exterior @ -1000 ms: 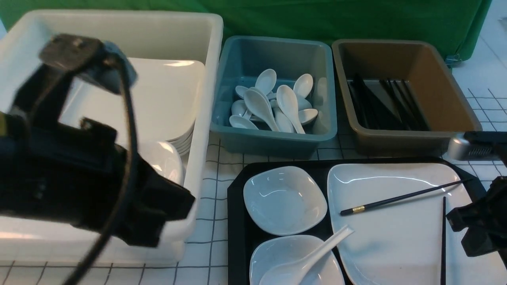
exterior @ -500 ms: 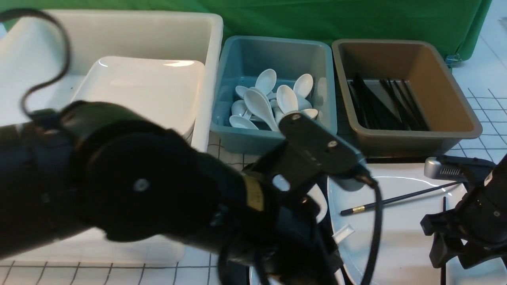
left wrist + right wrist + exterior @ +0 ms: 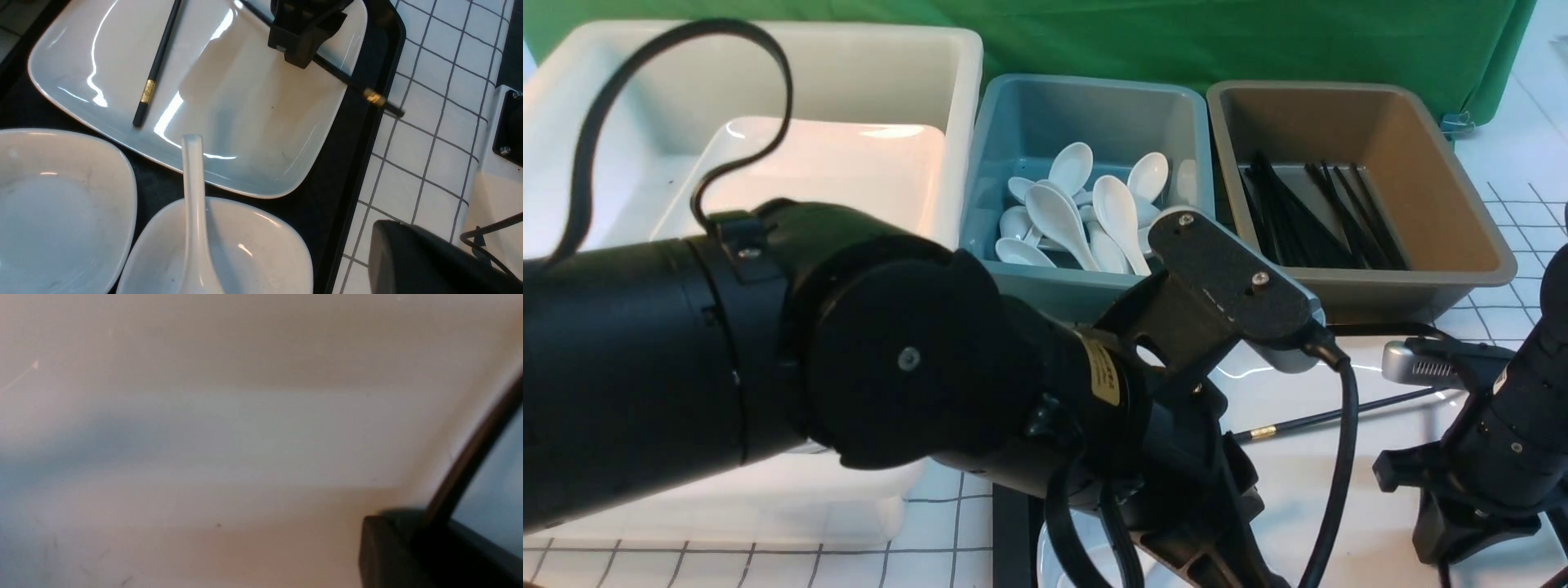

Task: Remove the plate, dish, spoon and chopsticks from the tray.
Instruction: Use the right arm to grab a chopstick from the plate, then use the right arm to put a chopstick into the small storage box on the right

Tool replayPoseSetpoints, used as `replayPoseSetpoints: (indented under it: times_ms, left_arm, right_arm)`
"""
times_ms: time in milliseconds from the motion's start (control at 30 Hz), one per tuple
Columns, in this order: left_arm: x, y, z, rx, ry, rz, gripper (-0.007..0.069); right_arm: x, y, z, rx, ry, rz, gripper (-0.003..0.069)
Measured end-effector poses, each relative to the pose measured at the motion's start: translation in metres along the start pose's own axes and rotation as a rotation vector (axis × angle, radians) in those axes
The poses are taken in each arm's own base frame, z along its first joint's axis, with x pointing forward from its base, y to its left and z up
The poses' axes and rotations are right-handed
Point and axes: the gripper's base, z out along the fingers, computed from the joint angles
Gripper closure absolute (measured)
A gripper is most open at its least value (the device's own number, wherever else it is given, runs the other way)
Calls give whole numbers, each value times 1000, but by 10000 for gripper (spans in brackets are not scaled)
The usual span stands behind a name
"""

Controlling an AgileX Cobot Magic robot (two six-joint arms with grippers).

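- Black and diamond-textured, the tray (image 3: 355,134) sat on a white checked tablecloth (image 3: 429,122), with all the tableware of the task on it.
- The large white plate (image 3: 245,122) lay flat on the tray. Beside it were two small deep dishes, the empty dish (image 3: 61,212) and the second dish (image 3: 261,253), neither touching the plate.
- The spoon (image 3: 194,196) rested in the second dish, and the tip of its handle reached over the plate's rim.
- Of the chopsticks, the first chopstick (image 3: 157,61) lay wholly on the plate. The second chopstick (image 3: 347,79) crossed the plate's edge and the tray's rim, its gold-banded end out over the cloth.
- The right gripper (image 3: 296,53) was down on the second chopstick, its fingers pinched nearly together on the shaft.
- The left arm (image 3: 890,384) stretched across the front view above the tray. The left gripper was closed all the way, and the left wrist view showed its fingertips.
- Left of the tray stood a white tub (image 3: 964,106) of stacked plates, and behind the tray a teal tub (image 3: 1094,106) of spoons and a brown tub (image 3: 1454,212) of black chopsticks.
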Motion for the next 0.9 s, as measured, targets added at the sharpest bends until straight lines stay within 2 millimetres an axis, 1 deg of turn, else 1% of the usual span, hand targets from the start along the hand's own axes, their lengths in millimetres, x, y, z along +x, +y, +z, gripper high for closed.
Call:
replayPoseSetpoints:
  times_ms: [33,67,200,267,367,467,500,533,567,600,633,733,800,833,867,900]
  left_arm:
    - [0,0,0,0,0,0,627]
    - [0,0,0,0,0,0,627]
    - [0,0,0,0,0,0,627]
    - [0,0,0,0,-1,0,627]
    - [-1,0,0,-2,-8,0,627]
    - [-3,1,0,-9,-27,-4,627]
    - [-3,1,0,-10,-33,-5,627]
    - [-6,2,0,-19,-62,-7,627]
    - [-8,3,0,-27,-86,-8,627]
    - [-9,3,0,-29,-92,-8,627]
    - [-14,4,-1,-48,-148,-6,627]
    - [-26,9,-4,-97,-287,-4,627]
    - [-36,12,-8,-129,-406,-27,627]
    - [-38,13,-9,-137,-434,-34,627]
    - [-41,17,-11,-152,-476,-46,627]
    - [-44,21,-13,-165,-507,-61,627]
  right_arm:
    - [0,0,0,0,2,0,575]
    - [1,0,0,-1,11,1,608]
    - [5,0,-1,-2,53,1,611]
    - [9,1,-6,-4,67,-1,611]
    - [17,2,-22,-10,43,-26,611]
    - [30,5,-49,-18,-31,-54,611]
    - [30,5,-49,-18,-29,-54,611]
    - [38,7,-62,-28,-71,-72,611]
    - [42,8,-70,-35,-96,-88,611]
    - [44,8,-73,-36,-108,-93,611]
    - [48,10,-84,-44,-144,-111,611]
    - [42,14,-110,-50,-253,-151,611]
    - [28,18,-131,-48,-369,-182,611]
    - [23,19,-138,-47,-411,-188,611]
    - [12,21,-149,-45,-482,-197,611]
    - [4,22,-156,-44,-521,-200,611]
